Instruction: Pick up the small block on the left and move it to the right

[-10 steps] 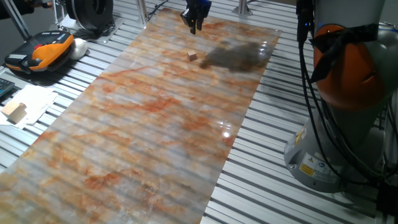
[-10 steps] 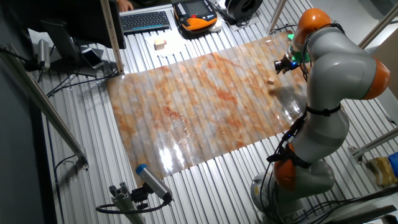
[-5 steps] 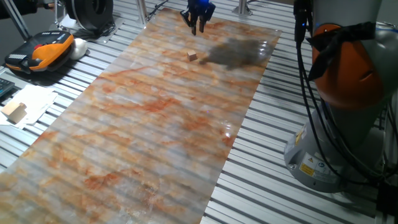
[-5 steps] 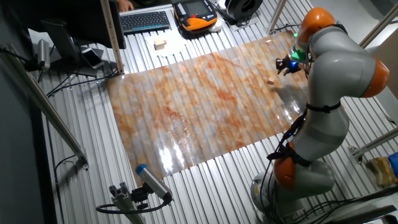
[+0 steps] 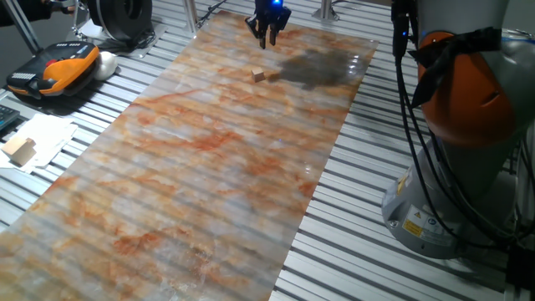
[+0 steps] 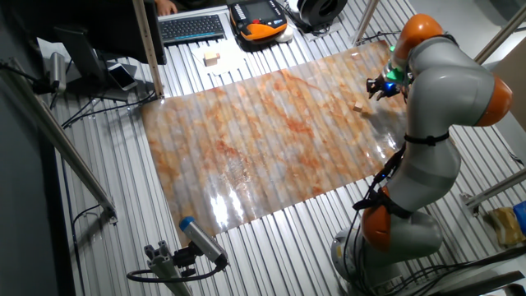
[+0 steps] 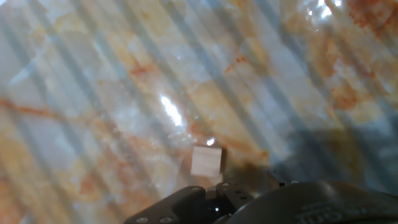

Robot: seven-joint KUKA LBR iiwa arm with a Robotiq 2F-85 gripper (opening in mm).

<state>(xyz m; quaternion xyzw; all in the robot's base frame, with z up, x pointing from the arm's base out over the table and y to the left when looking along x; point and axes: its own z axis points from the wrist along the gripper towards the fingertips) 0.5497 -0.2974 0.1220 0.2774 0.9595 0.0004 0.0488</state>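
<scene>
Big grey-and-orange arm (image 6: 444, 90) on the right side of the slatted metal table (image 5: 368, 201), reaching over to the far end. Marbled orange-and-grey sheet (image 5: 209, 167) spread across most of the tabletop. Orange-and-black handheld unit (image 5: 54, 67) off on the left, next to a larger pale wooden block (image 5: 20, 150) on white paper (image 5: 42, 138). Keyboard (image 6: 191, 28) out at the far edge in the other fixed view. Gripper (image 5: 267, 35) up above the sheet at its far end, fingers pointing down, nothing between them; looks slightly parted but honestly can't tell for sure. Small block (image 5: 257, 74) flat on the sheet, just near of the gripper, not touching it. In the hand view, same block (image 7: 206, 161) right at the edge of the gripper body.
</scene>
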